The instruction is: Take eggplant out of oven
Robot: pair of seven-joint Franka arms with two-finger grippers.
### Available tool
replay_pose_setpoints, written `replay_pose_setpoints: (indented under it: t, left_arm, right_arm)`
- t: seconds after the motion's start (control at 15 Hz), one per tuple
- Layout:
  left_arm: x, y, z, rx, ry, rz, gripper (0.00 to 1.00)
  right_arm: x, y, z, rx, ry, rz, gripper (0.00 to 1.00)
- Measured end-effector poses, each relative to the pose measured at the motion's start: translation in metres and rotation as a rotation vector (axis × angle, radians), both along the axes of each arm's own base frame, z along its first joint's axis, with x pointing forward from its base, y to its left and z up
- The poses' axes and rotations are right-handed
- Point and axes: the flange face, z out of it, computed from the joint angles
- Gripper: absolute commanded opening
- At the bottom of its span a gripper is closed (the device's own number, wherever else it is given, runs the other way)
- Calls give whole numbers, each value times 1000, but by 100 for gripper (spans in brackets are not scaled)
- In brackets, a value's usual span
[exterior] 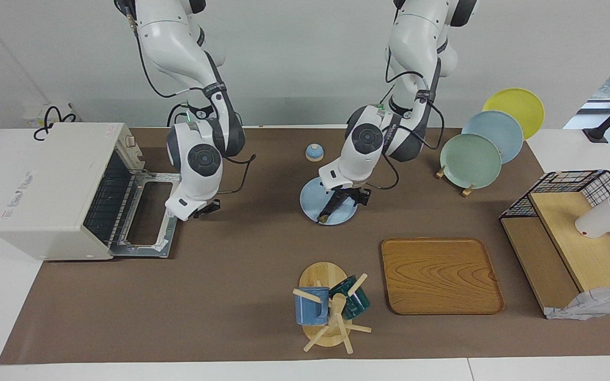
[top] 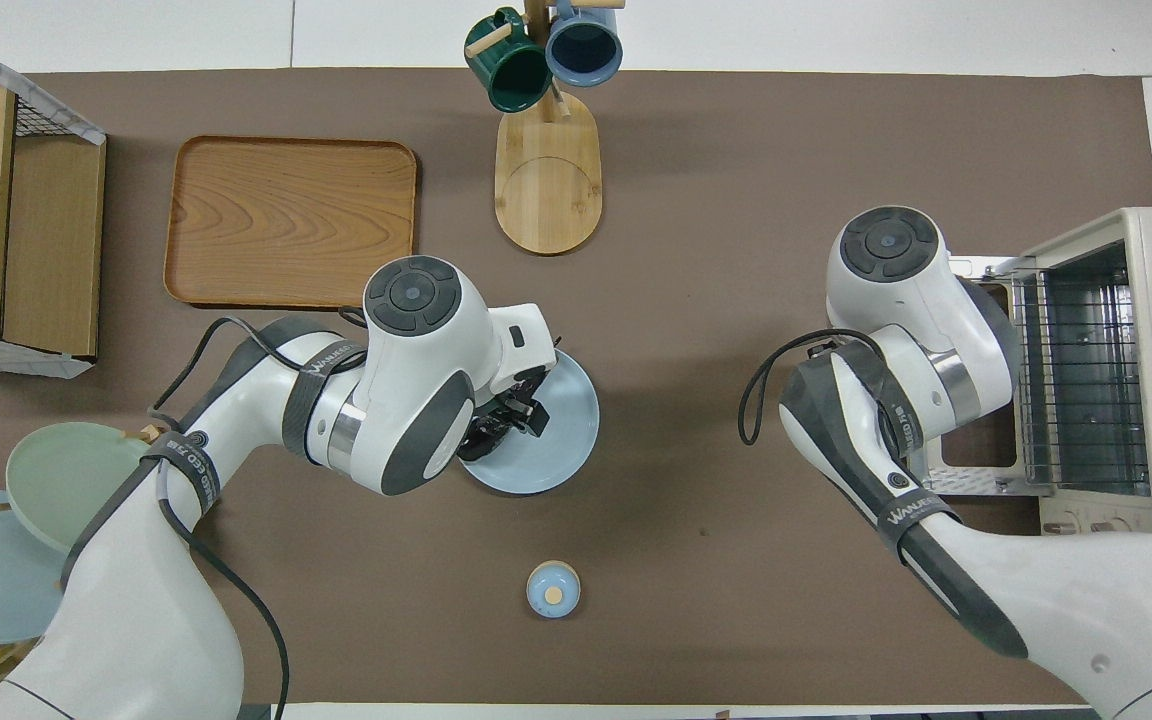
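The eggplant [exterior: 331,209] is already out of the oven [exterior: 66,190], on the blue plate [exterior: 310,203]; the left tool [exterior: 348,200] is open over it; the grasp remains, while the right tool [exterior: 205,209], fingers unreadable, waits by the open door [exterior: 149,217]

Oven [exterior: 56,190] at the right arm's end of the table, door [exterior: 146,217] down; eggplant [exterior: 331,208] on a plate [exterior: 311,203] mid-table under the left gripper [exterior: 348,200]; tray [exterior: 440,275] and mug stand [exterior: 326,301] farther from the robots; shelf [exterior: 575,243] at the left arm's end.
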Motion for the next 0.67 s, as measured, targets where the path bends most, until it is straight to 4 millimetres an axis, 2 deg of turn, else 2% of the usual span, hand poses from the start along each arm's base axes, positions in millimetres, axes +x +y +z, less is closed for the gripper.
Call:
replay_pose_setpoints:
  t: [0.53,0.67]
  left_arm:
    - [-9,-6,-7,-2,4,-10,92]
    - [-9,-5,-8,-3,2,-10,91]
  right_arm:
    - [-2,-36,-12,2,23,25,0]
    - [-3,-37,-12,4,22,26,0]
